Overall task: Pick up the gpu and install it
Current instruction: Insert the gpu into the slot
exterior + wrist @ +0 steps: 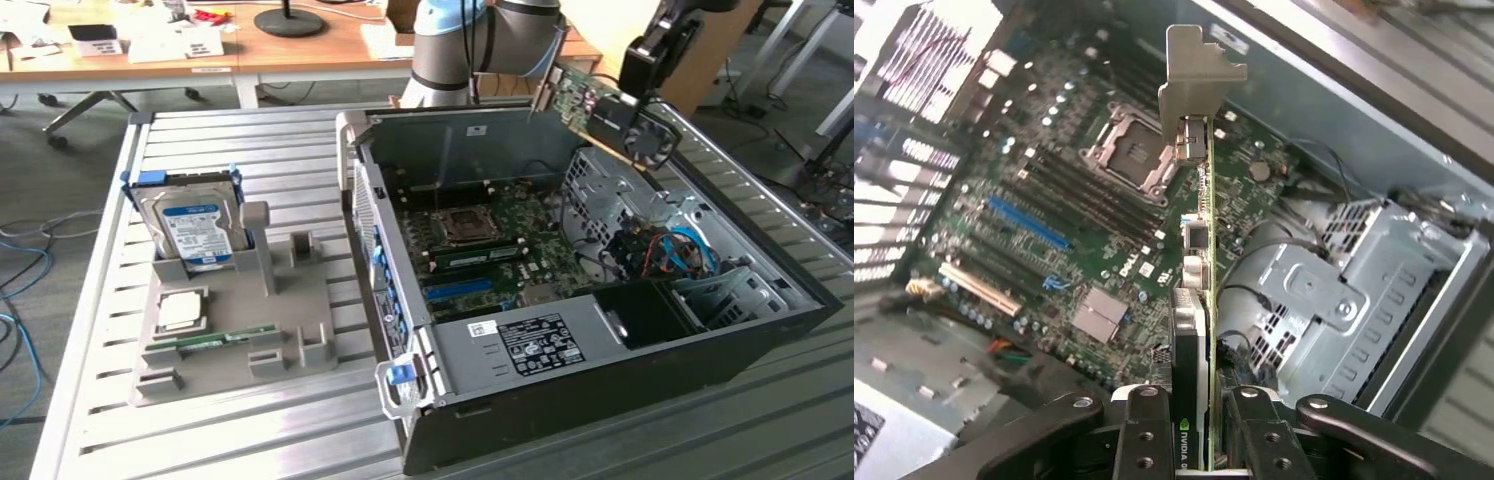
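The gpu [601,105] hangs in the air above the far right corner of the open computer case [534,360], tilted, green board up and black cooler facing the exterior camera. My gripper [638,80] is shut on its upper edge. In the wrist view the gpu [1199,250] shows edge-on between my fingers [1144,435], and its silver end bracket [1194,80] points away from the camera. Below it lies the motherboard [1084,200], with a white slot [979,290] and a blue slot [1029,222]. The card touches nothing in the case.
A grey fixture [254,330] at the exterior view's left holds a blue-labelled hard drive [194,225], a chip [180,308] and a RAM stick [214,340]. Inside the case are a metal drive cage [1354,300] and blue cables [681,250]. A wooden desk [307,45] stands behind.
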